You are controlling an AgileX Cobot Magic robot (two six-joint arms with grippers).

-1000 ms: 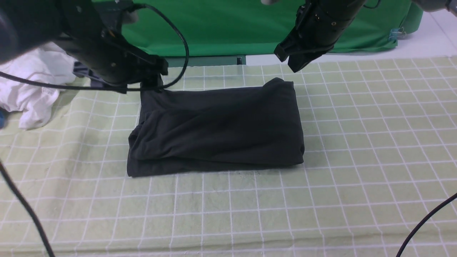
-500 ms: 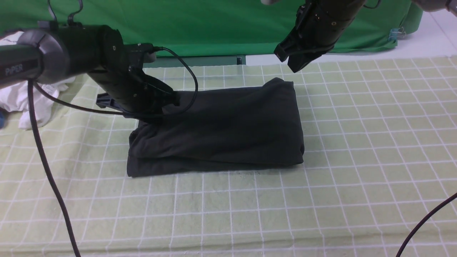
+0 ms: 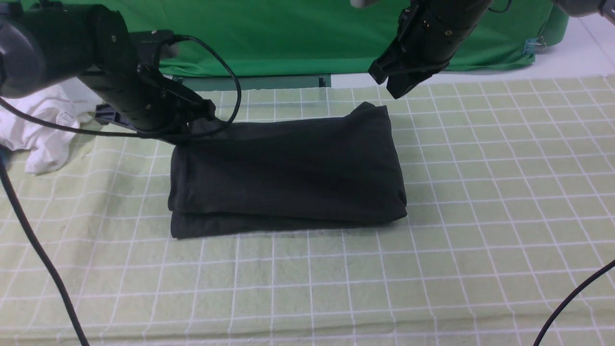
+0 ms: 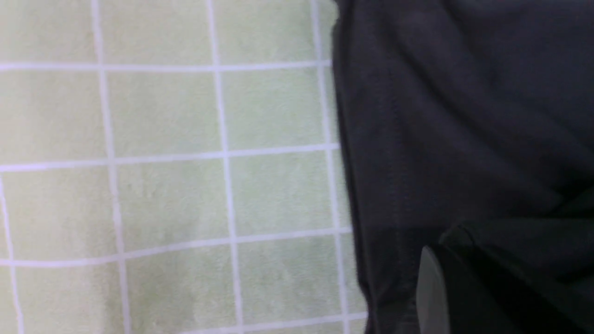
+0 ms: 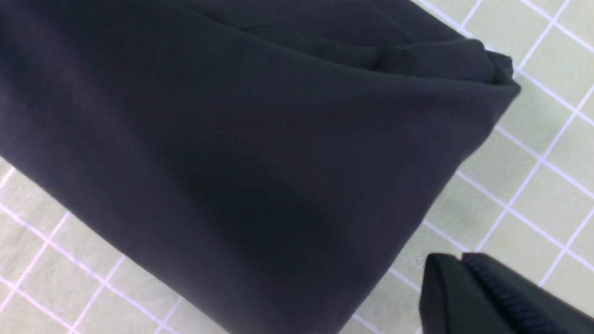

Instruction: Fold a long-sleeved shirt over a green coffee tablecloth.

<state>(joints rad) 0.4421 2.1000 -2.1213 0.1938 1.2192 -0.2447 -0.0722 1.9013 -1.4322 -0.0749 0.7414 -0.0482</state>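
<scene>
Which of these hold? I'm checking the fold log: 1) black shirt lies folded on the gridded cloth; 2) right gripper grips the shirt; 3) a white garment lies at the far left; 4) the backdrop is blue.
1. The black soft-knit long-sleeved shirt lies folded on the pale green gridded tablecloth: true.
2. The right gripper grips it: false; it hangs shut above the far corner, apart.
3. A crumpled white garment lies at the far left: true.
4. The backdrop fabric is blue: false; bright green.

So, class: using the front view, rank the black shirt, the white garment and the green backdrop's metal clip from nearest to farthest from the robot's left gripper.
1. The long-sleeved shirt: its far left corner lies right at the left gripper.
2. The white garment: further left, at the tablecloth's edge.
3. The metal clip: far right, on the backdrop.
</scene>
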